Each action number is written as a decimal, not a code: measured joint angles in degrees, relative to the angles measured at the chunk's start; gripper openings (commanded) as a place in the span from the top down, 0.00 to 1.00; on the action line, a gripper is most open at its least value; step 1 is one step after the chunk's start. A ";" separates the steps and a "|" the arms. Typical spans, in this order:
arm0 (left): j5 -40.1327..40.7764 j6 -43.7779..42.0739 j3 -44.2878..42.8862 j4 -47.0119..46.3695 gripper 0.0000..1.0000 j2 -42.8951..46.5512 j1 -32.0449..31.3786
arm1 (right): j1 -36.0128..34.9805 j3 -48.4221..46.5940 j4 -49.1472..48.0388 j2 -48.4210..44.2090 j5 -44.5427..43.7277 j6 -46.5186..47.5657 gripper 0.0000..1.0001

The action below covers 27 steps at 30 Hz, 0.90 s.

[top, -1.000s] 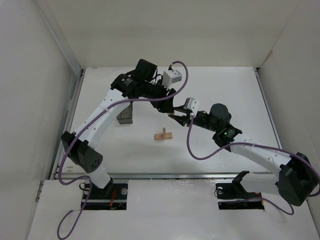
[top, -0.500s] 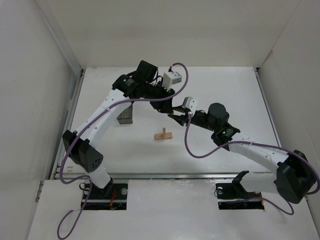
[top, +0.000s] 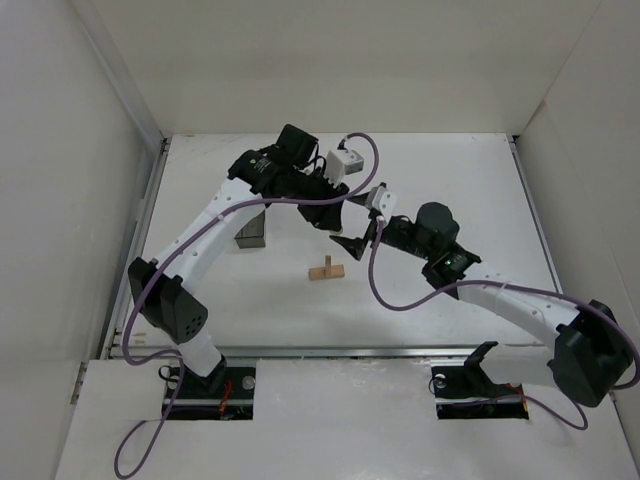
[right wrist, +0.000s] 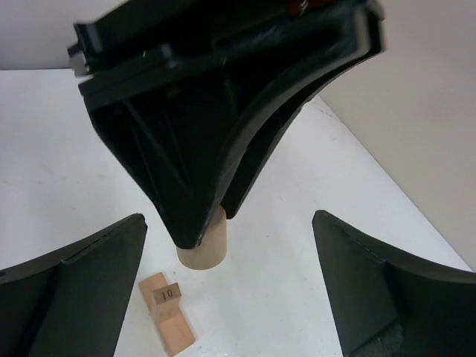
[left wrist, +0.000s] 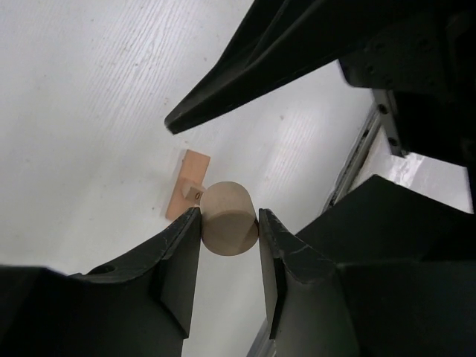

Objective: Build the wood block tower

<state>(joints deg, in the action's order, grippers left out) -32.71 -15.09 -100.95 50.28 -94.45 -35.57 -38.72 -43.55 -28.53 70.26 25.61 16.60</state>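
Note:
A small tan wooden cylinder (left wrist: 229,229) hangs above the table with my left gripper (left wrist: 229,223) shut on it, one finger on each side. In the right wrist view the same cylinder (right wrist: 202,239) pokes out below the left gripper's dark fingers (right wrist: 201,149). My right gripper (right wrist: 228,219) stands wide open around them, touching nothing. On the table below lies a flat wooden bar (right wrist: 167,312) with a small piece marked 10 on it. From above, the two grippers, left (top: 340,215) and right (top: 362,220), meet over the table, just behind the wooden pieces (top: 327,270).
A dark grey box (top: 250,230) stands on the table to the left of the grippers, under the left arm. White walls close in the table on the left, back and right. A metal rail (left wrist: 357,156) runs along the table's edge.
My right gripper, partly closed beside the left gripper's fingertips before, has opened wide. The left gripper keeps the cylinder. Both arms have barely shifted.

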 measured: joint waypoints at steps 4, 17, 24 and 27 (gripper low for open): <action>3.23 -1.64 -0.02 1.40 1.00 -1.33 -0.09 | 0.00 -0.59 1.88 -0.52 -1.57 -0.46 0.00; 12.50 -7.98 1.68 5.05 1.00 -5.20 -5.49 | 0.00 6.51 23.47 -25.24 -4.28 6.19 0.00; 14.10 -7.98 5.68 3.04 1.00 -5.25 -6.88 | 0.00 9.81 30.62 -28.94 -6.84 7.85 0.00; 14.71 -7.72 8.68 1.33 1.00 -5.25 -7.13 | 0.00 10.67 32.15 -28.89 -7.30 8.04 0.00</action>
<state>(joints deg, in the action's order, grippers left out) -18.00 -22.81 -92.27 51.62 -99.70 -42.70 -38.72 -32.88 3.62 41.36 18.31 24.64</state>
